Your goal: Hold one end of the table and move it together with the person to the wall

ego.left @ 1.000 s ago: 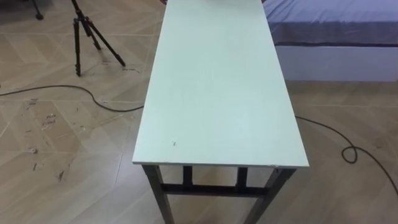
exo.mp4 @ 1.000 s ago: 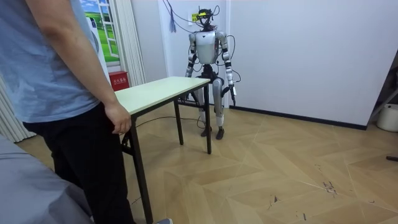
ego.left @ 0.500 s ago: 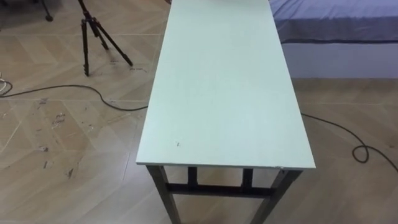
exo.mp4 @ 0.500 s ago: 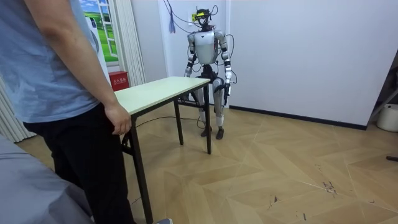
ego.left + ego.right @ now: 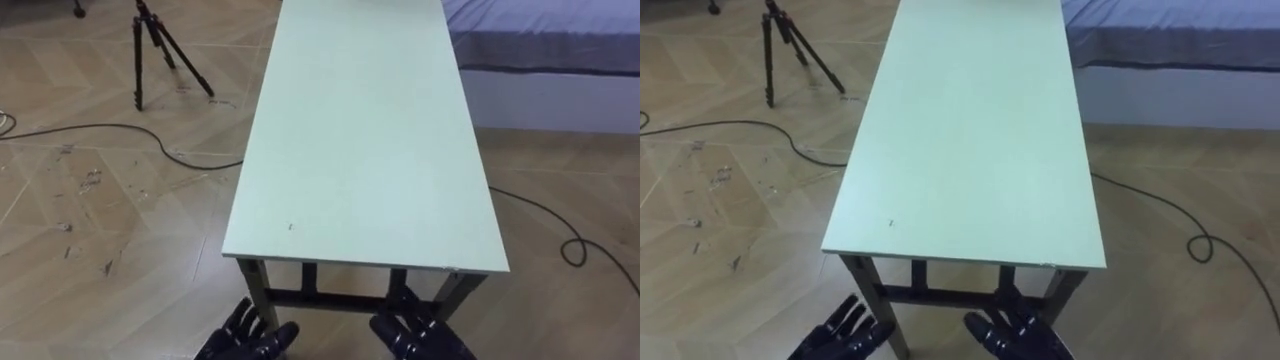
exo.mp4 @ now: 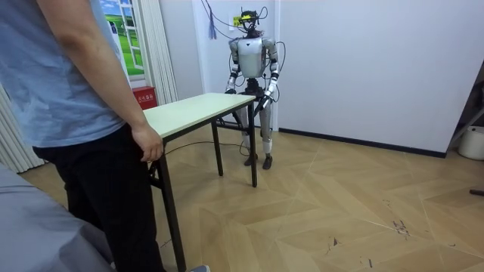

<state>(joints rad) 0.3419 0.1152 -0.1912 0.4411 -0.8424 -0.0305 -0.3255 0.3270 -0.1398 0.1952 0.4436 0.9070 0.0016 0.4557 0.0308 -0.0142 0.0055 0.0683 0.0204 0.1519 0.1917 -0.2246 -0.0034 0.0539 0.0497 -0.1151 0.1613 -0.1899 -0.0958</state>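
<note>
Hovering low: left hand and right hand are below and just short of the near short edge of the table. Fingers on both are straight and spread, holding nothing and not touching the top.

Table stands on the floor, long axis running straight away from the robot. The far short edge is by the person, whose hand rests at that end.

The edge lies ahead of and above the fingertips. Left hand lines up with the near left corner, right hand is well inward of the near right corner.

My read: the next move is up and forward to catch the underside of that edge.

No writing on the top, only a dark speck near the near left corner. The red box has print too small to read.
</note>
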